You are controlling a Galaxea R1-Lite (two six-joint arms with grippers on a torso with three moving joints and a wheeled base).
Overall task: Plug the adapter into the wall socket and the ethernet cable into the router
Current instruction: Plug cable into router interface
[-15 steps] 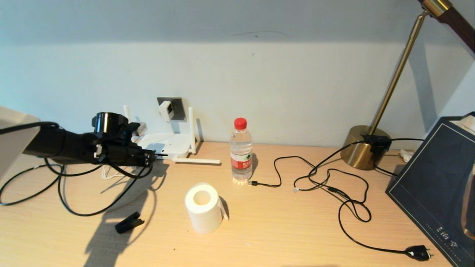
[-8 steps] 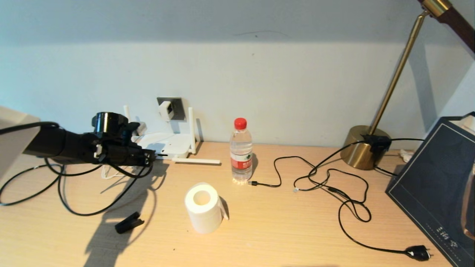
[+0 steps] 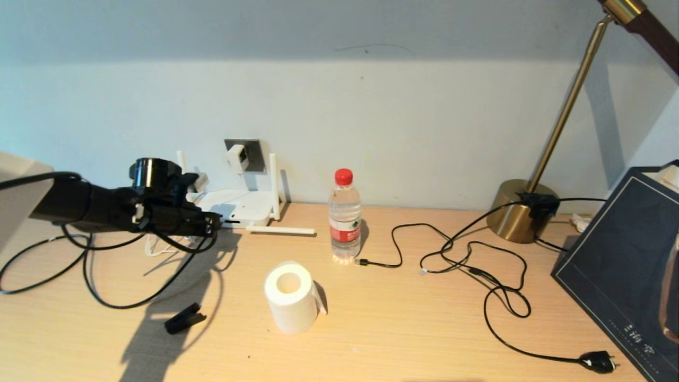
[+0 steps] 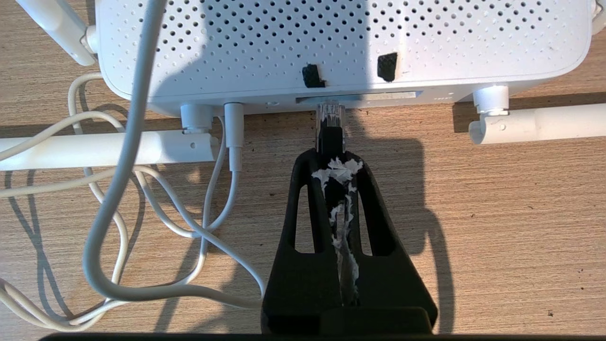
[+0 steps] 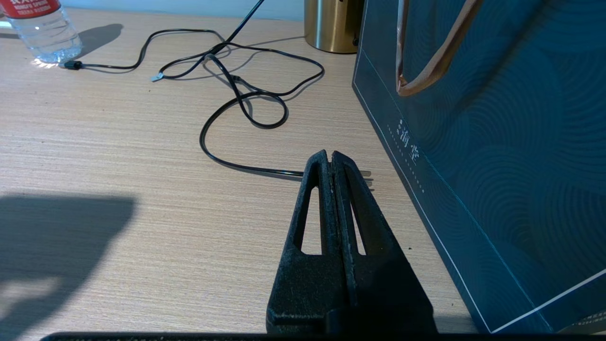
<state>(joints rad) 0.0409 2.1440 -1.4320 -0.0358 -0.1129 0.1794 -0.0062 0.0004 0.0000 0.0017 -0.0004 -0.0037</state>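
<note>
The white router (image 3: 241,204) lies against the wall below the dark wall socket (image 3: 255,149). The white adapter (image 3: 237,157) sits in that socket. My left gripper (image 3: 215,223) is shut on the ethernet cable (image 3: 106,302) just behind its plug. In the left wrist view the clear plug (image 4: 330,118) meets the port slot on the router (image 4: 341,42), straight ahead of the left gripper (image 4: 330,158). How deep it sits cannot be told. My right gripper (image 5: 331,158) hangs shut and empty near the table's right front, out of the head view.
A water bottle (image 3: 345,220), a paper roll (image 3: 290,297) and a black clip (image 3: 184,318) stand on the desk. A thin black cord with a two-pin plug (image 3: 597,362) trails from the brass lamp base (image 3: 522,209). A dark bag (image 3: 631,265) fills the right edge.
The left arm has shifted very slightly left and upward; its gripper still holds the plug at the router's front edge. Nothing else moved.
</note>
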